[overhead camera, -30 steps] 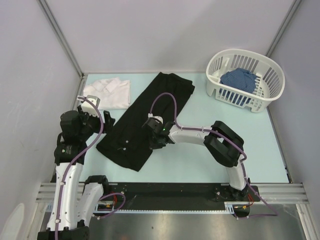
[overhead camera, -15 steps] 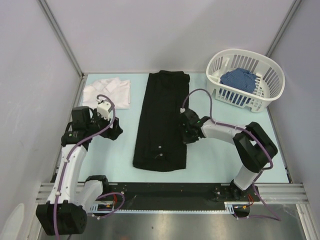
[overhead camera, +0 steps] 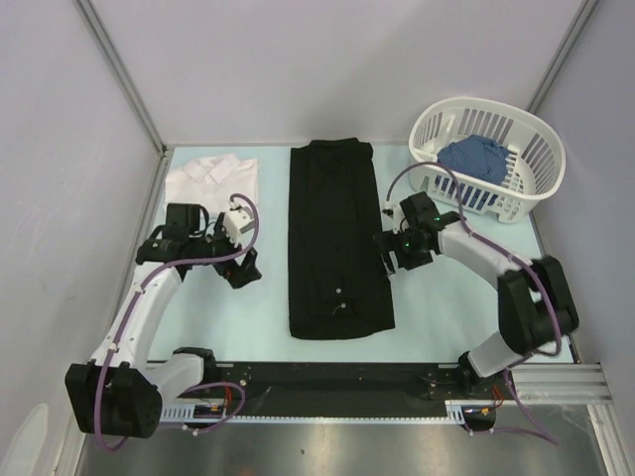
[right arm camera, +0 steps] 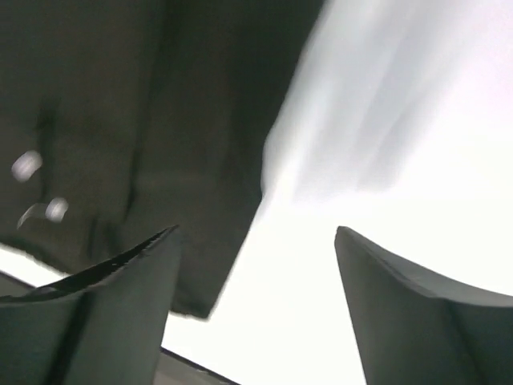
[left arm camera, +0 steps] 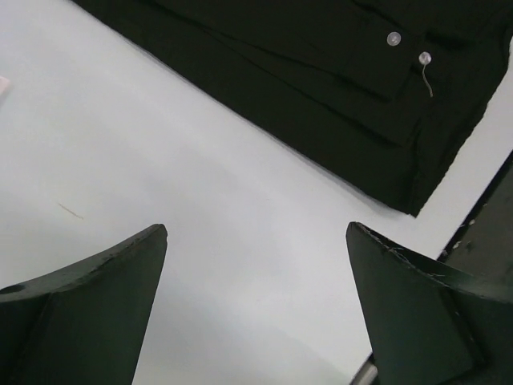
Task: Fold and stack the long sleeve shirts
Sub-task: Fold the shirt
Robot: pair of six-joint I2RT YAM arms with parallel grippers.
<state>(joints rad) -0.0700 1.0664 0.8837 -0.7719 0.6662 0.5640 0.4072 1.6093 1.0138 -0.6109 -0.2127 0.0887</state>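
Down the middle of the pale table [overhead camera: 446,307], the black long sleeve shirt [overhead camera: 337,238] lies flat as a long narrow band, collar end far and hem end near. No sleeve sticks out at either side. Two small white buttons [left arm camera: 393,38] show toward its near end. That shape suggests the lengthwise folds are done and the crosswise ones are left. At the far left corner the white long sleeve shirt [overhead camera: 211,183] sits as a compact folded square, well apart from the black one; it probably marks where the stack will go. At the far right a white slatted basket [overhead camera: 548,171] holds a crumpled blue cloth [overhead camera: 474,159], out of the working area.

The left gripper [overhead camera: 243,270] hovers over bare table just left of the black shirt's near half, its fingers spread wide with only tabletop between them. The right gripper [overhead camera: 389,256] sits just beside the shirt's right edge, about midway along. Its wrist view is blurred, yet the fingers stand apart and grip nothing. One arm on each long side looks like a stance for taking both edges together, so the next fold stays square. Soft cloth may skew if the two grips are uneven.
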